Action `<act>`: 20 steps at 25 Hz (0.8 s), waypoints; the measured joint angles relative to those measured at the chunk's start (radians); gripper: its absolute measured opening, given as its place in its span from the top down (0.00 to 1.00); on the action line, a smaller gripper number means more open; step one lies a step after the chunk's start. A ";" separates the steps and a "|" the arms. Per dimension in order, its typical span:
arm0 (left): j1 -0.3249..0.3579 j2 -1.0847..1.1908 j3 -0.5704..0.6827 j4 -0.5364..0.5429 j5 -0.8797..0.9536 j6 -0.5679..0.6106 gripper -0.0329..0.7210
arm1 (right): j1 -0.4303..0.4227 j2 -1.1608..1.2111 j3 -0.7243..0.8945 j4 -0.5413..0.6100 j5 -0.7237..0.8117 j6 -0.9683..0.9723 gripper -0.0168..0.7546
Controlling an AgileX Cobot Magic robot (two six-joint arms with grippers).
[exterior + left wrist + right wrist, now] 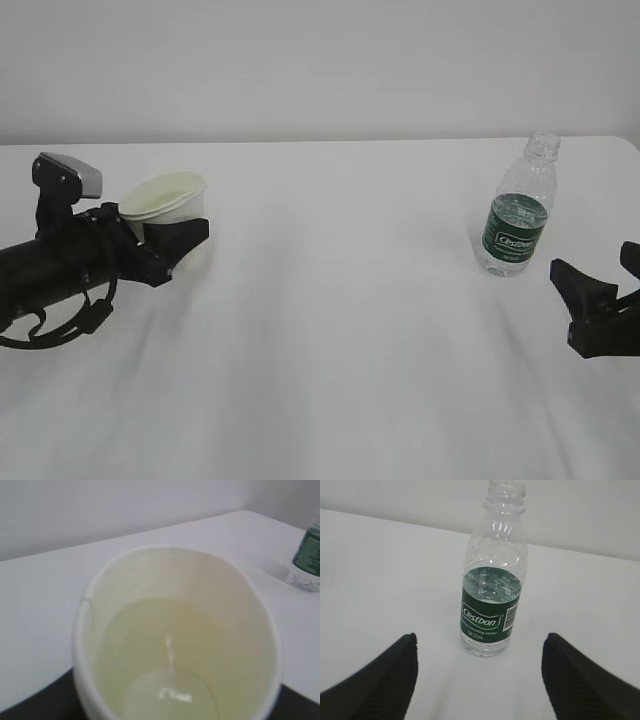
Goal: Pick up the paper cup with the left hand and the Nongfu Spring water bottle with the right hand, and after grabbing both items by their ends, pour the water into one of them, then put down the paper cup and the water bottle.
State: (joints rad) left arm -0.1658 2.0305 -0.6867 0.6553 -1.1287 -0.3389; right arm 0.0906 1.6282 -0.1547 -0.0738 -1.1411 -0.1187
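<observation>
White paper, thin and tapered, makes the small paper cup [168, 205] a light, easily crushed thing; its rolled rim already looks slightly oval in the left wrist view, so I judge a gentle squeeze low on the wall is what it tolerates. It sits near the left edge of the white table [330, 330], toward the far side, tilted so its cream-yellow inside faces the exterior camera, and it looks to hold some clear water [165, 680] at the bottom. The left hand [170, 240], a black two-finger gripper on a black cabled arm lying low and nearly level over the table, has its fingers around the cup's lower part at a medium width; whether the cup is lifted clear of the table I cannot tell.

The small clear ribbed plastic Cestbon water bottle [492, 600] with its dark green label band stands upright and capless near the far right corner, about half full. It should be stiffer than the cup but slippery and top-light; the labelled band looks the safest hold. The right hand [480, 675] hovers low, level, just short of the bottle, its fingers spread wide and holding nothing.
</observation>
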 joint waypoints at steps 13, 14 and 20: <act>0.000 0.000 0.000 -0.276 0.000 0.127 0.39 | 0.000 0.000 0.000 0.000 0.000 0.000 0.22; 0.000 0.000 0.002 -0.297 0.000 0.136 0.39 | 0.000 0.000 0.000 0.000 0.000 0.000 0.22; 0.000 0.000 0.053 -0.434 -0.001 0.190 0.39 | 0.000 0.000 0.000 0.000 0.000 0.000 0.22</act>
State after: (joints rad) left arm -0.1658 2.0305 -0.6338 0.2215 -1.1296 -0.1491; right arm 0.0906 1.6282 -0.1547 -0.0738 -1.1411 -0.1187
